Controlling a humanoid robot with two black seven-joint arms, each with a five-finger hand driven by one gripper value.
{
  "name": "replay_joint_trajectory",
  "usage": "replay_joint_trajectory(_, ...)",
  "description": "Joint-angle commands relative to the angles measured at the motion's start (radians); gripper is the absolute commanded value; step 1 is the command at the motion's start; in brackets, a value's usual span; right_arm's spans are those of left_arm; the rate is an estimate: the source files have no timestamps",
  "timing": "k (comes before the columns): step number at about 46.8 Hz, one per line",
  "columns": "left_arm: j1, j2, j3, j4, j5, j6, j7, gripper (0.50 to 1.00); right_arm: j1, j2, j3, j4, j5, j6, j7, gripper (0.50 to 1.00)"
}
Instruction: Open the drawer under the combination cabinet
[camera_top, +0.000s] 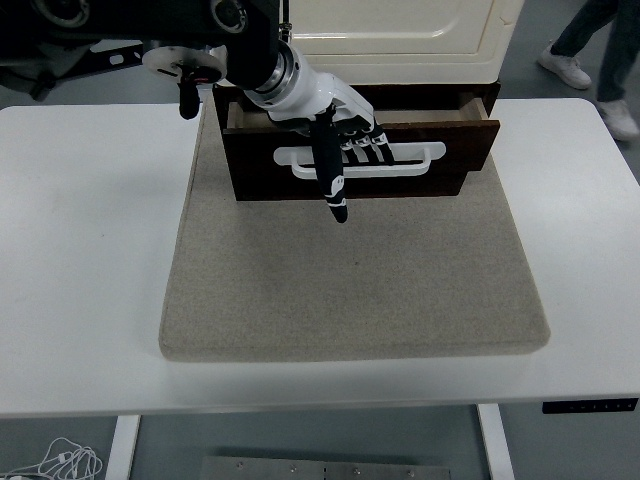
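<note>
A cream cabinet (400, 35) stands at the back of the table on a dark wooden base. Its dark brown drawer (440, 175) is pulled partly out, showing a thin strip of light interior along the top. A white bar handle (410, 160) runs across the drawer front. My left hand (345, 140) comes in from the upper left with its fingers (370, 148) hooked behind the handle and its black thumb (331, 170) pointing down in front of it. No right arm shows.
The cabinet stands on a grey felt mat (350, 280) on the white table (80, 250). A person's legs and shoes (590, 60) show at the top right beyond the table.
</note>
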Motion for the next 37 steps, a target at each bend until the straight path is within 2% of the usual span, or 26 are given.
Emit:
replay_joint_trajectory(1,-0.001,0.000,-0.001,0.000,0.000,-0.015,-0.001,1.000,0.000,0.000,0.000,0.000,0.000,0.001,0.000,0.926)
replay_joint_trajectory(10,-0.003,0.006,-0.015,-0.016,0.000,-0.033,-0.003,1.000,0.000,0.000,0.000,0.000,0.000,0.001,0.000,0.926)
replay_joint_trajectory(37,-0.021,0.006,-0.015,-0.016,0.020,-0.015,-0.001,1.000,0.000,0.000,0.000,0.000,0.000,0.000,0.000,0.926)
